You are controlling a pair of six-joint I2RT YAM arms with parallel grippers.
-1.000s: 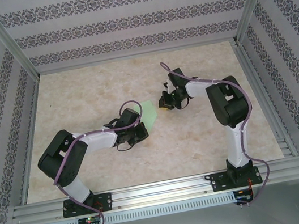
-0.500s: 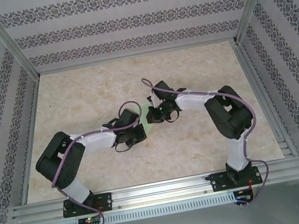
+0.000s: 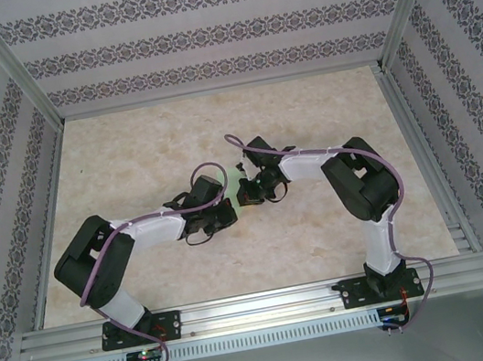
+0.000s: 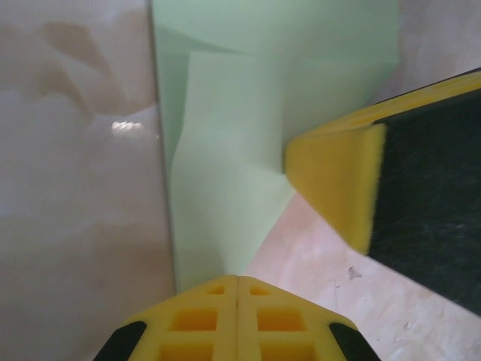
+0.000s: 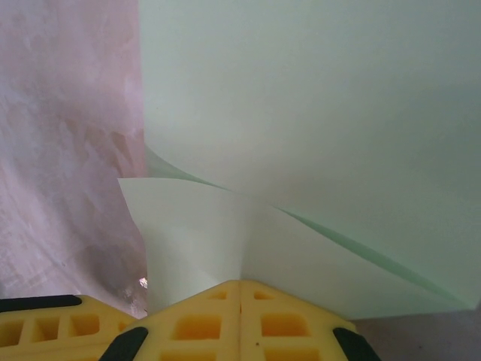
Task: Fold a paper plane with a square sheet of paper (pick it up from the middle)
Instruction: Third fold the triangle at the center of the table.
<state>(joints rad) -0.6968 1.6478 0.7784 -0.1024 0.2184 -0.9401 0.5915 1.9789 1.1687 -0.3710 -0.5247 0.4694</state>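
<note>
We see the desk (image 3: 126,153) with the partly folded pale-green sheet of paper (image 4: 225,135) at its middle, between both arms. Our left tool (image 4: 238,280) is clamped on the sheet's near edge. Our right tool (image 5: 240,284) is pinched tight on a raised fold.

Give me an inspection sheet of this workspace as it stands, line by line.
Surface: pale marbled table, flat.
Job's things: sheet of paper, pale green, partly folded with creases showing.
Clutter: nothing seen.
Hands: left hand shut on the sheet's edge; right hand shut on a folded flap.
Cables: purple cables run along both arms.
Surroundings: patterned walls, aluminium frame.
</note>
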